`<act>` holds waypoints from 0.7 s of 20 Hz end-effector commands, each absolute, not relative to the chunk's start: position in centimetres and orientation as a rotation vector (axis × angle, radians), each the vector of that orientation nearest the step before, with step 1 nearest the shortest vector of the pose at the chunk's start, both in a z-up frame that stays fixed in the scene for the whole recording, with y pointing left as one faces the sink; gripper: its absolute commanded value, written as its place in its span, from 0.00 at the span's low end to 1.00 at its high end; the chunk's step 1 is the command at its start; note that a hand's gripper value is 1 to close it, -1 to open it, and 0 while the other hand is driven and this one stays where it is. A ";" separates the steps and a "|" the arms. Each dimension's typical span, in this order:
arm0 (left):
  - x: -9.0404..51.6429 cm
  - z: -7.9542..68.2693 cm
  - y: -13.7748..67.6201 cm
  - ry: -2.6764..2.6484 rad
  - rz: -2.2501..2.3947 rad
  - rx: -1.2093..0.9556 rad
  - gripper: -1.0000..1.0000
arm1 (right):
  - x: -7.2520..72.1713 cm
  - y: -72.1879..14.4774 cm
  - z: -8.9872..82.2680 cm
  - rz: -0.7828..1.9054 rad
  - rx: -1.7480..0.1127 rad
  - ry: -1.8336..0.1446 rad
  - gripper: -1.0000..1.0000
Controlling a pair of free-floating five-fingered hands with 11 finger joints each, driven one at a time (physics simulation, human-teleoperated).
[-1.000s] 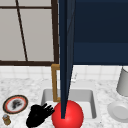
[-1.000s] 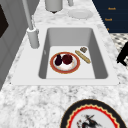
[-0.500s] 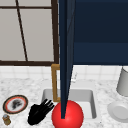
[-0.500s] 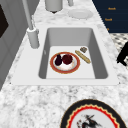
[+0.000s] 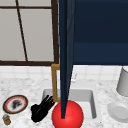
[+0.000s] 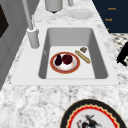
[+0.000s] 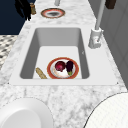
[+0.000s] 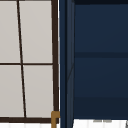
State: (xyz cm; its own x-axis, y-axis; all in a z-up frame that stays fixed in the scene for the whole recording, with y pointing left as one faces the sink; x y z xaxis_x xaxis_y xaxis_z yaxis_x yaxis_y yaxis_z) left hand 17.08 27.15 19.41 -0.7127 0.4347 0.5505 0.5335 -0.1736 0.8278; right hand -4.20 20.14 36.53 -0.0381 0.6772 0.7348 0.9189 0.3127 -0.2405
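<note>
Left hand, fingers spread and holding nothing, hovers off the sink's front-left corner, at three o'clock of the patterned plate on the counter, positioned apart from the sink's food plate.

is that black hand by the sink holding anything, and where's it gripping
Nothing. The left hand hangs over the counter's front edge with fingers spread, beside the sink.

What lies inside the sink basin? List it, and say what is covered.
Inside the sink, a red-rimmed plate carries a dark eggplant and a round reddish fruit. Beside it lie a tan stick-shaped thing and a small brown piece. The plate's middle is covered.
</note>
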 end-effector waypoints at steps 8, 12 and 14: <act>17.1 19.4 27.2 -1.970 -2.047 -1.158 0.50 | -2.6 18.1 35.6 -0.139 -1.425 -1.693 0.00; 17.1 19.4 27.2 -1.970 -2.047 -1.158 0.50 | -2.2 16.7 35.5 -0.073 -1.416 -1.694 0.00; 17.1 19.4 27.2 -1.970 -2.047 -1.158 0.50 | -2.0 16.1 35.5 -0.041 -1.404 -1.694 0.00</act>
